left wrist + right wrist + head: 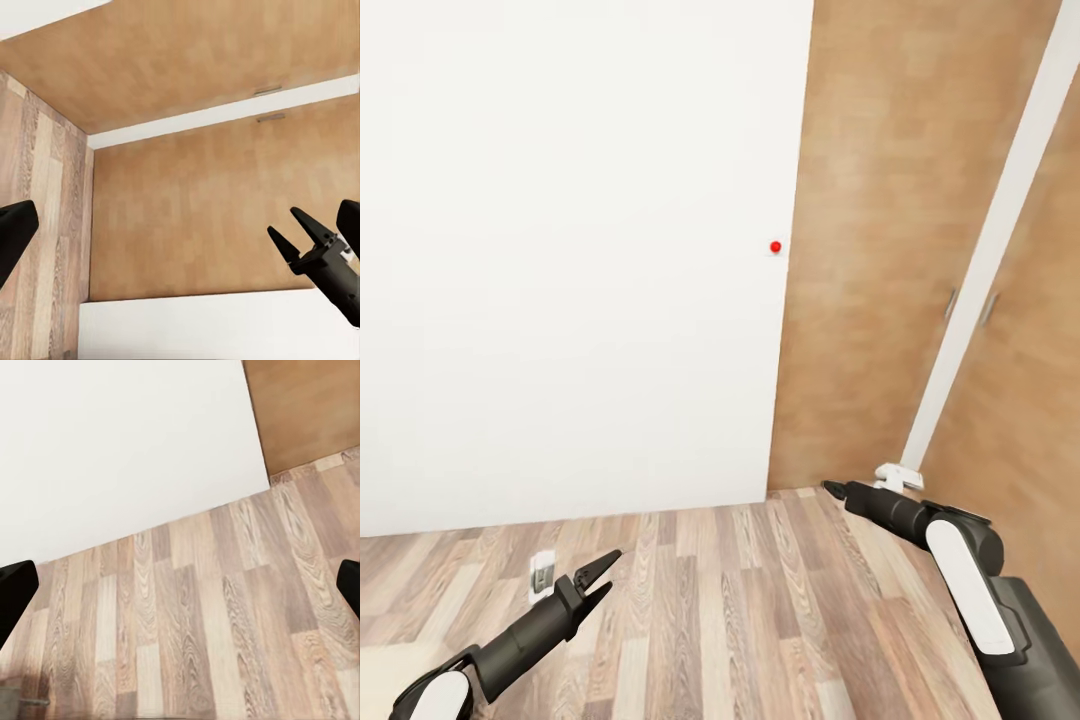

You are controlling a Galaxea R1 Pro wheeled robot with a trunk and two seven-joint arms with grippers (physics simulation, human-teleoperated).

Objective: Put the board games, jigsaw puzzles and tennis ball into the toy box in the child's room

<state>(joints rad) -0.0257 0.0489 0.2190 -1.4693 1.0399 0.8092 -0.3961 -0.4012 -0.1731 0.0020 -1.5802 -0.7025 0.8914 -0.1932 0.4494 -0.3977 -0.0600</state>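
I face a corner of the child's room: a white wall [570, 260] meets light wooden wardrobe doors [880, 250] above a wood-plank floor [760, 600]. My left gripper [600, 572] hangs low over the floor with its fingers spread open and nothing between them. My right gripper [836, 489] reaches toward the foot of the wardrobe, open and empty. In the left wrist view, the right gripper [298, 238] is in front of the wardrobe with both fingers apart. In each wrist view, the gripper's own fingers [15, 232] [15, 589] stand at the picture's edges.
A small white-grey camera sits on the arm beside the left gripper. Another small white camera [898, 476] sits on the right arm. A white strip [1000, 220] divides two wardrobe doors with slim handles [950, 303]. A red dot [775, 246] marks the wall.
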